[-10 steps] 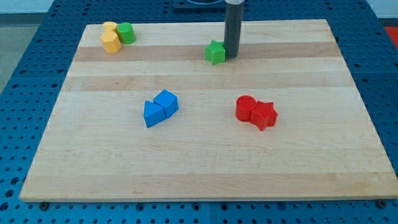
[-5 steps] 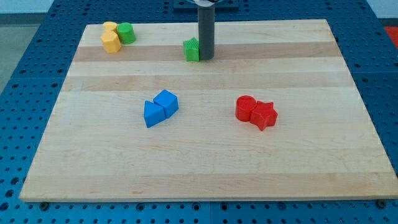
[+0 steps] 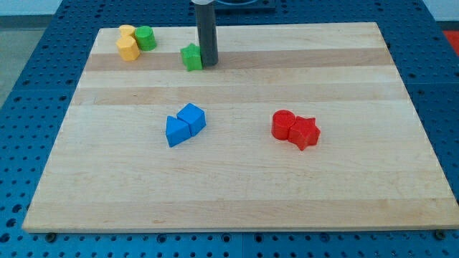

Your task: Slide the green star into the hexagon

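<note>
The green star (image 3: pixel 191 57) lies on the wooden board (image 3: pixel 237 186) near the view's top, left of centre. My tip (image 3: pixel 208 63) touches the star's right side. The yellow hexagon (image 3: pixel 129 49) sits at the view's top left, with a second yellow block (image 3: pixel 127 31) just above it and a green cylinder (image 3: pixel 145 38) touching them on the right. The star is apart from that group, to its right.
A blue triangle (image 3: pixel 176 132) and a blue cube (image 3: pixel 191 117) touch each other at mid-board left. A red cylinder (image 3: pixel 283 125) and a red star (image 3: pixel 304 132) touch at mid-board right.
My tip has moved to the view's left, pushing the green star leftward along the top of the board toward the yellow hexagon. Other blocks have not moved.
</note>
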Robot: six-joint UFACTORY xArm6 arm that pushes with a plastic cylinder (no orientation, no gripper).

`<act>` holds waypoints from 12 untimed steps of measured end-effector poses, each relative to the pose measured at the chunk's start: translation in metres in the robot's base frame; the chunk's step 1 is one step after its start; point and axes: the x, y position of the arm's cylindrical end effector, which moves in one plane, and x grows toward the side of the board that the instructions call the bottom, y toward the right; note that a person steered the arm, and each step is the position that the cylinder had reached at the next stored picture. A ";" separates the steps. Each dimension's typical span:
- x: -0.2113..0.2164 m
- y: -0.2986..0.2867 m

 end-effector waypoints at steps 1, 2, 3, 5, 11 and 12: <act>0.001 -0.020; 0.002 -0.041; 0.002 -0.057; 0.002 -0.078; -0.014 -0.083; -0.014 -0.083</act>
